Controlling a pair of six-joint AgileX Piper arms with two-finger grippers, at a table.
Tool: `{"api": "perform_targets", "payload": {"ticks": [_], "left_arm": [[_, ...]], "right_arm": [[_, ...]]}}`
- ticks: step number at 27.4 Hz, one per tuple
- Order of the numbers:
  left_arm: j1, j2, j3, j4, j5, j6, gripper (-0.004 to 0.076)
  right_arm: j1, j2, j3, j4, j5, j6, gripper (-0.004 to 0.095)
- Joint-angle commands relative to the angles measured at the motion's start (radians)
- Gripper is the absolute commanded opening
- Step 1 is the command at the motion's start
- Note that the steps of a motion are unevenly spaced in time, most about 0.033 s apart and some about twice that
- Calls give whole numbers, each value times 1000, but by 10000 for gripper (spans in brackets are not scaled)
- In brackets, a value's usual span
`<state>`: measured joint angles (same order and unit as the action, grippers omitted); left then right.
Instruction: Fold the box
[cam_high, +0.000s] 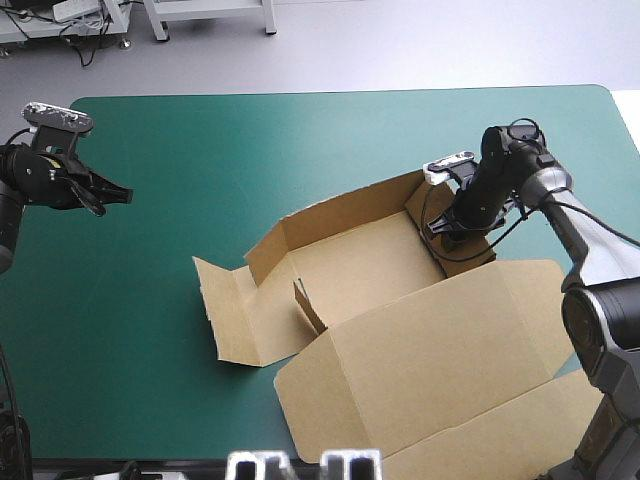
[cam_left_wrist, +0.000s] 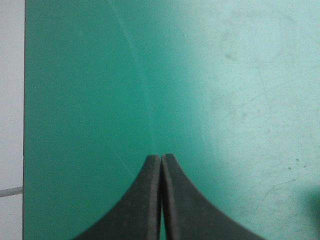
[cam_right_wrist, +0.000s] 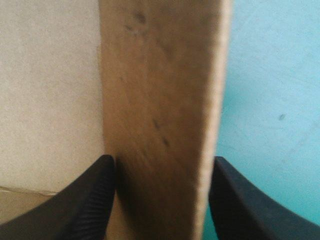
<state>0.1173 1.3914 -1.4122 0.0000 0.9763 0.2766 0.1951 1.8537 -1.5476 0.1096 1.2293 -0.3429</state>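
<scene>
plain brown box (cam_high: 420, 350), dark flecks on one wall, at 4 o'clock on the teal-green cover (cam_high: 200, 160); black ribbed fingers (cam_right_wrist: 85, 200).

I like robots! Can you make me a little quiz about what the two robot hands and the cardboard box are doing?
1. True or false: the left gripper has its fingers shut and is over bare teal-green cover.
2. Pick one: what is between the fingers of the right gripper?
A. a wall of the box
B. a white T-shirt
C. nothing at all
3. Fill in the word: the box's far wall stands ____, not flat on the table.

Key: 1 true. 2 A. 3 up.
</scene>
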Motion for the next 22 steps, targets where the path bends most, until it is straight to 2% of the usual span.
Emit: {"api": "perform_targets", "payload": {"ticks": [1, 6, 7, 12, 14, 17, 20, 22], "left_arm": [[2, -30, -28, -54, -48, -7, -9], [2, -30, -28, -113, -48, -5, -9], [2, -30, -28, -118, -56, 3, -9], [2, -44, -28, -147, -128, 10, -9], [11, -46, -28, -147, -136, 15, -9], [69, -40, -28, -149, -162, 19, -9], [114, -36, -28, -162, -174, 35, -9], [132, -27, -28, -194, -142, 90, -9]], "right_arm": [[-2, -22, -19, 19, 5, 0, 314], [-2, -8, -21, 19, -15, -16, 0], [-2, -8, -25, 19, -9, -16, -18], [-9, -31, -102, 31, 21, -15, -20], [-27, -59, -147, 87, 21, -24, -20], [-111, -148, -223, 261, 21, -79, -21], [-167, -191, -230, 311, 21, -89, -20], [-210, -222, -230, 349, 21, -105, -21]]}}
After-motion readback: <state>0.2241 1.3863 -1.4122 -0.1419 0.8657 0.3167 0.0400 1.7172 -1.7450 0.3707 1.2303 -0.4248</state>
